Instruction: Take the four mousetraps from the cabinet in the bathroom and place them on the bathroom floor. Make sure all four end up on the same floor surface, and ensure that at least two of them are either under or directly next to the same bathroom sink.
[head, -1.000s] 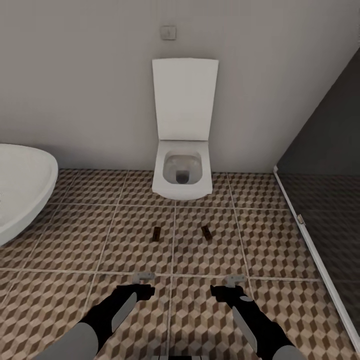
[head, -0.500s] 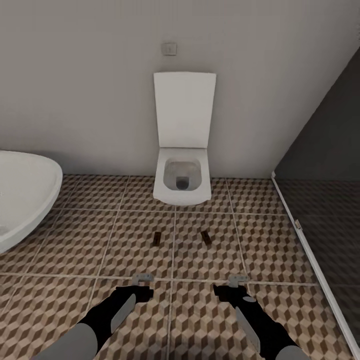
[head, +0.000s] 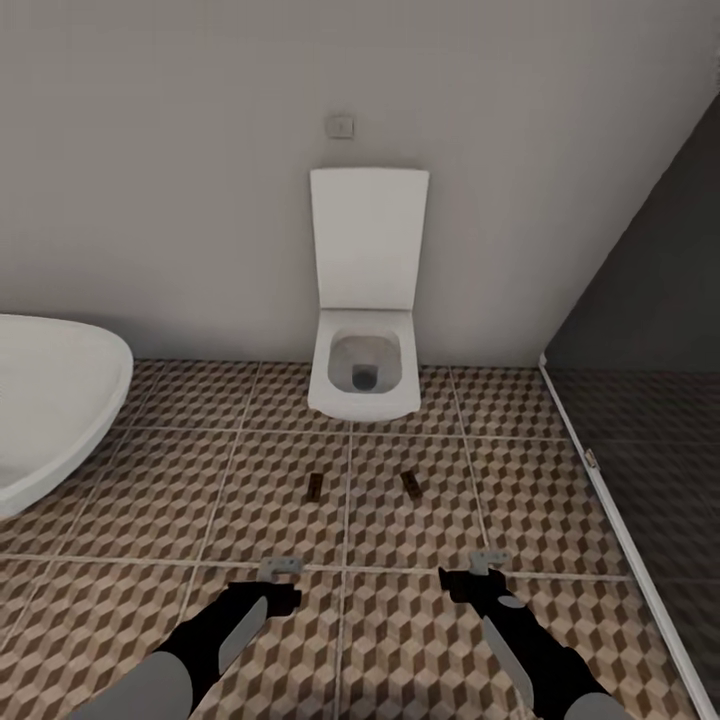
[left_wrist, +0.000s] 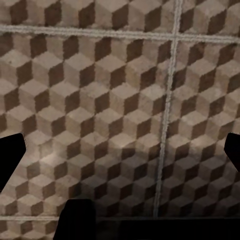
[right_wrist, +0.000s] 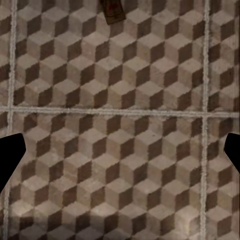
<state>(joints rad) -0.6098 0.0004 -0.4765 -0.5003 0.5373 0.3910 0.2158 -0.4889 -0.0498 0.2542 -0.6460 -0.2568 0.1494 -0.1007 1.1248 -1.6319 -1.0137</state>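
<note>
Two small brown wooden mousetraps lie on the cube-patterned tile floor beyond both seemingly spread, empty grippers.

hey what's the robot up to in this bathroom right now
Two mousetraps lie flat and apart on the patterned bathroom floor, in front of the toilet. The left gripper and right gripper hover low over the tiles nearer the robot, jaws open, holding nothing. A white sink sits at the left, a dark shower area at the right.
</note>
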